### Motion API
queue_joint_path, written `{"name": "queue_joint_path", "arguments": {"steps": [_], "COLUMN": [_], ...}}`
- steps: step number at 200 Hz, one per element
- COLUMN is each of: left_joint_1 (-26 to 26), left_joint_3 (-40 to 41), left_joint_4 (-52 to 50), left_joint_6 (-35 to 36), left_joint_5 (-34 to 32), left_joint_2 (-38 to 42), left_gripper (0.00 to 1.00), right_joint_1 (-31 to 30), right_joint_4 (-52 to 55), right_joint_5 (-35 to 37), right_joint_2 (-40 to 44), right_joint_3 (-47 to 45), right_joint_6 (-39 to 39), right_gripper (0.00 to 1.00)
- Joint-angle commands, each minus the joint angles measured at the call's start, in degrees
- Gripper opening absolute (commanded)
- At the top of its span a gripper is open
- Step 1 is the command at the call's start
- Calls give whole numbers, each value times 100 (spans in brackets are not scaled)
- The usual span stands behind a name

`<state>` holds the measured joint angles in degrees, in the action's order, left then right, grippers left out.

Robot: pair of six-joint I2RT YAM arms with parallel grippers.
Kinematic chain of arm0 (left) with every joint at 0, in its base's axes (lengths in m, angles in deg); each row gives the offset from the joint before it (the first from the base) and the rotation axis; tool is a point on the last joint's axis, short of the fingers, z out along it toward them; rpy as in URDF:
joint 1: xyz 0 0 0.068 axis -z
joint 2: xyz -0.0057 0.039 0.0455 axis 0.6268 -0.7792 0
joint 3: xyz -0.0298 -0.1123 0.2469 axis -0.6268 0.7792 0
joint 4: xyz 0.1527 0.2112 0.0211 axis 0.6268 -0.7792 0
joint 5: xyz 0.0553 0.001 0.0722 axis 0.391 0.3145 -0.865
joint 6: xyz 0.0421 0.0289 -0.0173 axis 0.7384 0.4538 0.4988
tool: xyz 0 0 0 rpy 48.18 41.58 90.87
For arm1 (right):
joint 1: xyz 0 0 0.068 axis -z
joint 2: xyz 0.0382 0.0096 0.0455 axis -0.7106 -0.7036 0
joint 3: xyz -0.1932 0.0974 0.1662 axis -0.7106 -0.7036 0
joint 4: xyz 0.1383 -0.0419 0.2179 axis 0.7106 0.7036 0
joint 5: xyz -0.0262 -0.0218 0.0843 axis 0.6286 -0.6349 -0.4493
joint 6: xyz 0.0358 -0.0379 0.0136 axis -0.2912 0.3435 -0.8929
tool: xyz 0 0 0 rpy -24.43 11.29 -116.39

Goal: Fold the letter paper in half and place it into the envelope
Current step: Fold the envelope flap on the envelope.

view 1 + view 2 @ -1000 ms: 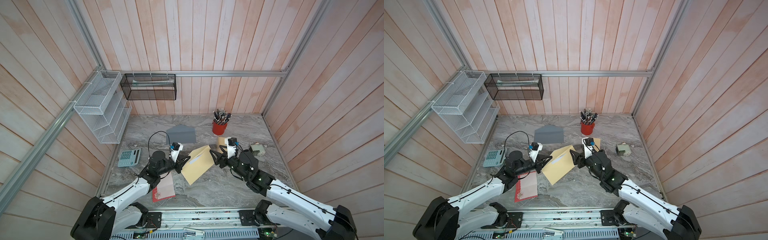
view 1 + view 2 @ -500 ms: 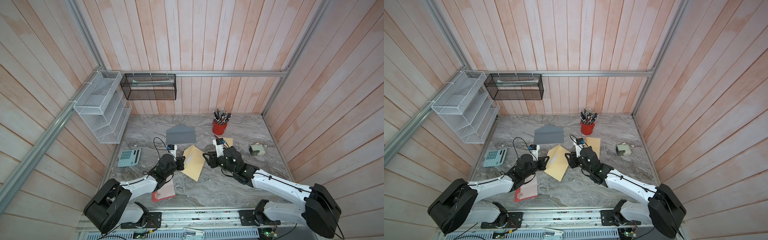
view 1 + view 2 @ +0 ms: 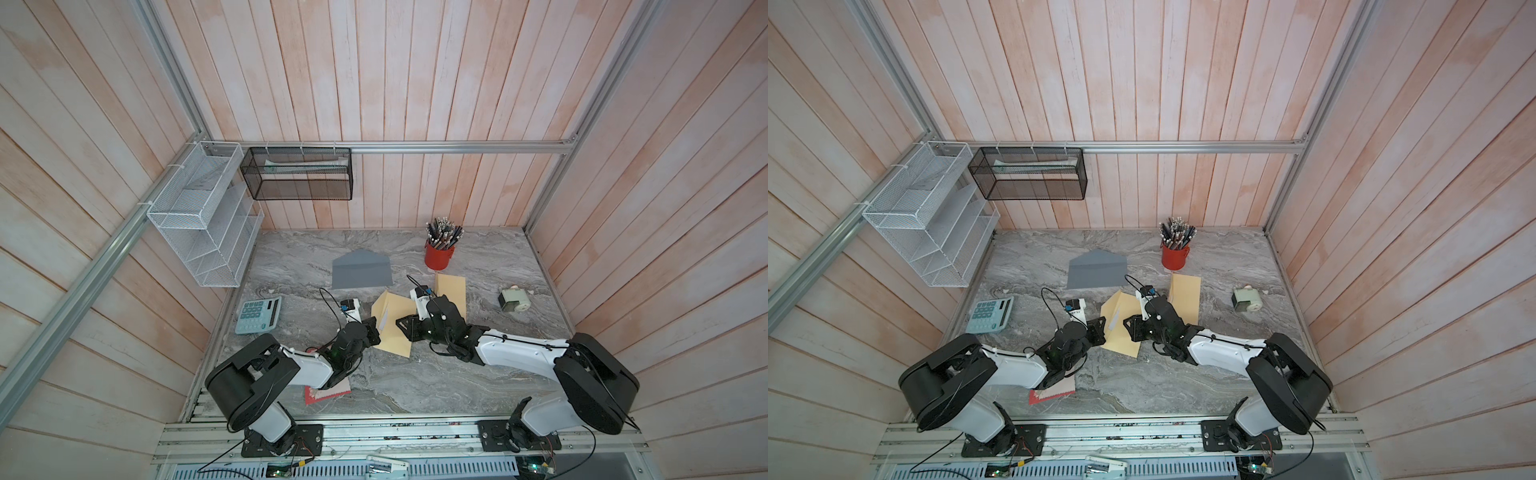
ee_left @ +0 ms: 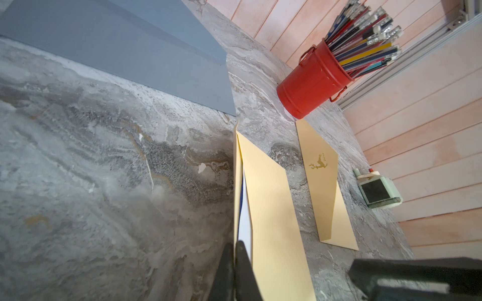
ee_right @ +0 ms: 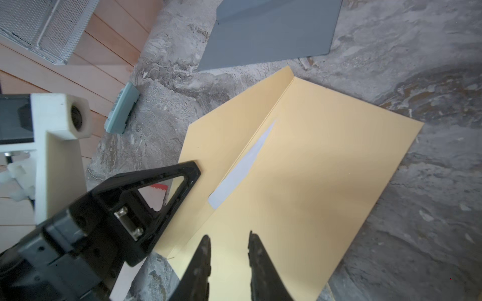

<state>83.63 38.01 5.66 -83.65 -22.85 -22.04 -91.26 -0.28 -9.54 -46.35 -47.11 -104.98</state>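
Left pincer [image 4: 234, 245] clamped on envelope [image 5: 313, 169] flap; right pincer [image 5: 228, 235] narrowly apart over envelope body; letter paper [image 5: 242, 164] peeking from mouth.

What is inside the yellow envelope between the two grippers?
A white paper; only a narrow strip shows at the opening. The envelope covers the rest.

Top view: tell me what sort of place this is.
Likely a mock office desk set up as a robot work cell: a marble-look tabletop walled in wood panels, with a red pencil cup, a calculator, a white wire file rack and a tan envelope.
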Motion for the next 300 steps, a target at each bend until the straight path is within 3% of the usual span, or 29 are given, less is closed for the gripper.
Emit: {"name": "queue_joint_path", "arguments": {"steps": [1,79,109,122,143,176,214,263,300], "left_joint_1": [129,172,138,34,-339,-934,-1245,-1279,-1253], "left_joint_3": [104,260,272,271,71,-258,-814,-1480,-1595], "left_joint_4": [476,780,382,-47,-1088,-2432,-3130,-3287,-3077], "left_joint_6": [-360,-655,-686,-700,-577,-92,538,813,670], "left_joint_5": [-311,-113,46,186,728,1274,1672,2317,2884], "left_joint_2": [-210,-354,16,364,933,1402,990,3,-266], "left_gripper": [0,0,18,36,44,41,34,28,26], "right_joint_1": [20,146,220,238,238,239,238,238,238], "right_joint_4": [-132,-217,-144,-127,-161,-182,-217,-261,-286], "right_joint_5": [177,354,341,329,329,313,299,282,257], "right_joint_2": [-191,-911,-1074,-1100,-1139,-1146,-1151,-1123,-1186], "right_joint_3": [21,-115,-122,-133,-171,-187,-223,-263,-238], "right_joint_6": [-304,-633,-722,-749,-776,-787,-785,-794,-776], "right_gripper": [22,12,9,9,8,7,6,5,5]}}
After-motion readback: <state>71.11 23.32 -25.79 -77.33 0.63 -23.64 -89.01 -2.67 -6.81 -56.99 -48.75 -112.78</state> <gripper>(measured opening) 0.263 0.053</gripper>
